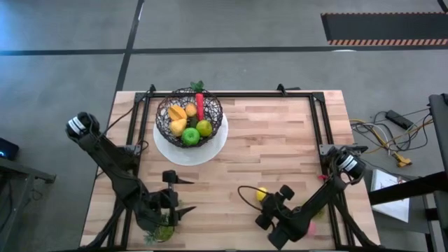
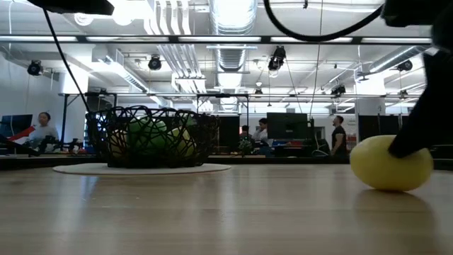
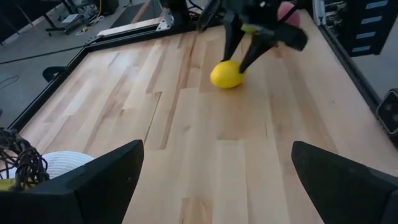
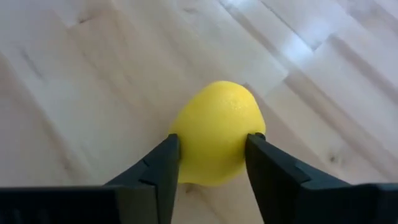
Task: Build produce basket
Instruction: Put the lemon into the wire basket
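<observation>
The dark wire basket (image 1: 189, 112) stands on a white plate (image 1: 210, 148) at the far left of the table and holds orange, yellow, green and red produce. A yellow lemon (image 1: 261, 194) lies on the wood near the table's near edge. My right gripper (image 1: 264, 199) is at the lemon, fingers on either side of it. My left gripper (image 1: 183, 192) hovers open near the near-left edge, to the lemon's left, holding nothing. In the left wrist view, the lemon (image 3: 227, 74) sits under the right gripper's fingers. My right gripper pinches the lemon between its two fingers, one pad on each side of its middle (image 4: 239, 140). The fingers (image 4: 165, 162) slant down onto it from the table's near-right side. The lemon's underside (image 2: 389, 185) rests on the table.
A small green leafy-topped piece of produce lies by the left gripper at the near edge. A pink piece (image 1: 311, 227) lies under the right arm. A black frame (image 1: 318, 119) borders the table. Bare wood (image 1: 273, 147) lies between lemon and basket. People show in the room behind.
</observation>
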Robot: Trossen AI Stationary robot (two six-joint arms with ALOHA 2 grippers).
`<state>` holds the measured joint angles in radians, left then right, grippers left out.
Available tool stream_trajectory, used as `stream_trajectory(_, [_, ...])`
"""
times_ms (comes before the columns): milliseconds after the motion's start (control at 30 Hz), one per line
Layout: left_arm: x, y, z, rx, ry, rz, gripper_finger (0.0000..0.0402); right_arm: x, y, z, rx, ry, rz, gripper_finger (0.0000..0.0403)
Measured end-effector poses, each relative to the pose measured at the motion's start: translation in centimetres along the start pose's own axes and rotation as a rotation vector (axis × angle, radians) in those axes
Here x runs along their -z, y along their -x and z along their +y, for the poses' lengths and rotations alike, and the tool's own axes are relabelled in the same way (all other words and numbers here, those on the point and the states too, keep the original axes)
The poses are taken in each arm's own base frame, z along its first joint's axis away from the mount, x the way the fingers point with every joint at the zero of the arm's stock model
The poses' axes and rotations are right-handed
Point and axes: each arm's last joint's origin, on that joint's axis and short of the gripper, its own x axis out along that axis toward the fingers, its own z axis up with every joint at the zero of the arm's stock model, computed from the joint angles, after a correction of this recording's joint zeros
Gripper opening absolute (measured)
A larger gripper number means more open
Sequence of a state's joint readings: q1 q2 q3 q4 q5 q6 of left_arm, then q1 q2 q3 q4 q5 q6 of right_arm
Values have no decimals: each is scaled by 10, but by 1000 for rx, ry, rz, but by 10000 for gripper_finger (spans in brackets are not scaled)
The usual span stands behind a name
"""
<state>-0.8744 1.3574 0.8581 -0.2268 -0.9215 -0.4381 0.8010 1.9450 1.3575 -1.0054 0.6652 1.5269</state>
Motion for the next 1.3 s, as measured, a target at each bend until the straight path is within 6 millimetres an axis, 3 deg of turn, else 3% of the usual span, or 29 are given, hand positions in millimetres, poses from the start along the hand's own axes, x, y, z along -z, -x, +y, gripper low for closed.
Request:
stream_trajectory(300, [2, 9, -5, 36, -11, -8, 391, -6, -1, 1, 6, 178, -59, 104])
stream_trajectory(567, [3, 13, -8, 53, -24, -9, 391, -24, 12, 7, -31, 253, -151, 49])
stream_trajectory(733, [6, 17, -11, 66, -41, -4, 391, -37, 5, 6, -14, 255, -132, 36])
stream_trajectory(867, [6, 17, -11, 66, -41, -4, 391, -51, -9, 2, -1, 339, -33, 63])
stream_trajectory(1067, [6, 17, -11, 69, -41, -2, 391, -75, -33, -3, -67, 390, 180, 146])
stream_trajectory(1300, [7, 17, -11, 84, -22, 13, 391, -95, -48, -3, -122, 444, 157, 243])
